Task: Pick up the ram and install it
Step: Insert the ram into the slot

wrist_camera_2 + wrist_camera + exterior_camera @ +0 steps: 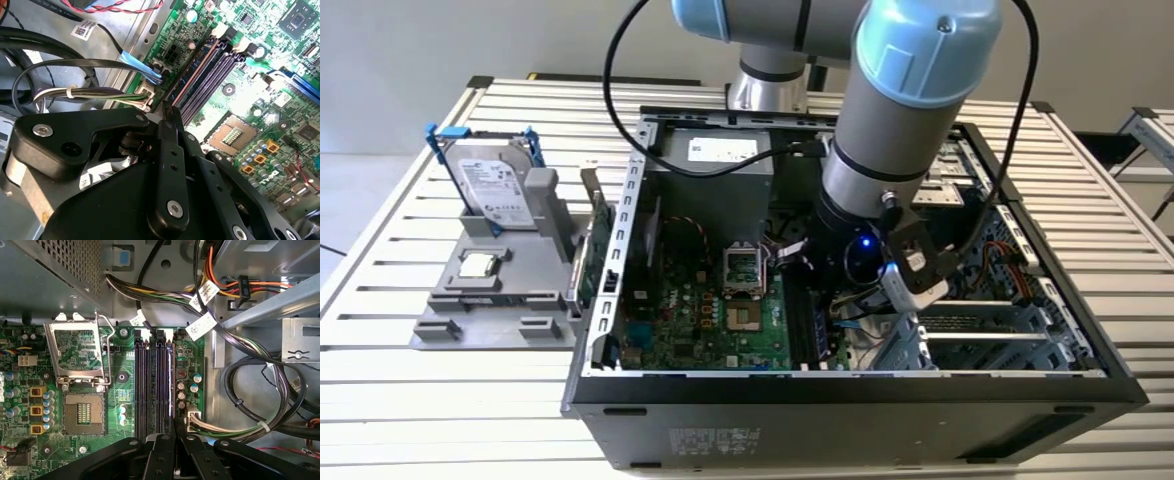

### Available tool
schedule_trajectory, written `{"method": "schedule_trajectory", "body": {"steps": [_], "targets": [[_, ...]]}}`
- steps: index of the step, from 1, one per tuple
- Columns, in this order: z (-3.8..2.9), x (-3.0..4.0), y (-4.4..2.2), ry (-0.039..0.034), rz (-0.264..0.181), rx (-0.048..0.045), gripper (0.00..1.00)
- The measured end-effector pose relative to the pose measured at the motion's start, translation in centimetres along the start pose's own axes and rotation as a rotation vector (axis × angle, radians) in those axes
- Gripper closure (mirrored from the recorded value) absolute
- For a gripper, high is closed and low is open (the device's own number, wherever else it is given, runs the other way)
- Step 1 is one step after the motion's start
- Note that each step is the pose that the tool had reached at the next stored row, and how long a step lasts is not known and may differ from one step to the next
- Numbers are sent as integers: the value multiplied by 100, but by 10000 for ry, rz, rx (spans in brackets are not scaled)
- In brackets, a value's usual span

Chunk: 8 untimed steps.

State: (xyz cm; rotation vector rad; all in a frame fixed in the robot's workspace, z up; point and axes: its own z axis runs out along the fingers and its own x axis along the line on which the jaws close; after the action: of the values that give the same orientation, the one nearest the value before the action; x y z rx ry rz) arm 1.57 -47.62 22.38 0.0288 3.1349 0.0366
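On the slatted desk (440, 400) the open computer case (854, 405) surrounds my end effector (174, 429), which is clamped on the ram (173, 390), held edge-on over the motherboard's right-hand memory slots (142, 385); it looks light, thin and fragile, best held by its edges.

You are looking at one robot arm (907, 120) with one pincer (172, 432), and one open computer case (854, 400) on one slatted table (400, 400). Beside the case you have one grey holder (494, 320) carrying one hard drive (494, 185) and one processor chip (480, 265). Inside, you can count one motherboard (125, 365), one processor socket (82, 412), four memory slots (142, 385) and three orange square components (36, 410). One ram (172, 390) stick stands edge-on between the pincer's fingers.
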Motion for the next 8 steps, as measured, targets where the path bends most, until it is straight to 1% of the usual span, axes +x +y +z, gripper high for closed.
{"method": "schedule_trajectory", "body": {"steps": [5, 8], "targets": [[-2, -10, 0, 13, 1, -1, 100], [-26, -11, 0, 42, -2, -1, 100]]}}
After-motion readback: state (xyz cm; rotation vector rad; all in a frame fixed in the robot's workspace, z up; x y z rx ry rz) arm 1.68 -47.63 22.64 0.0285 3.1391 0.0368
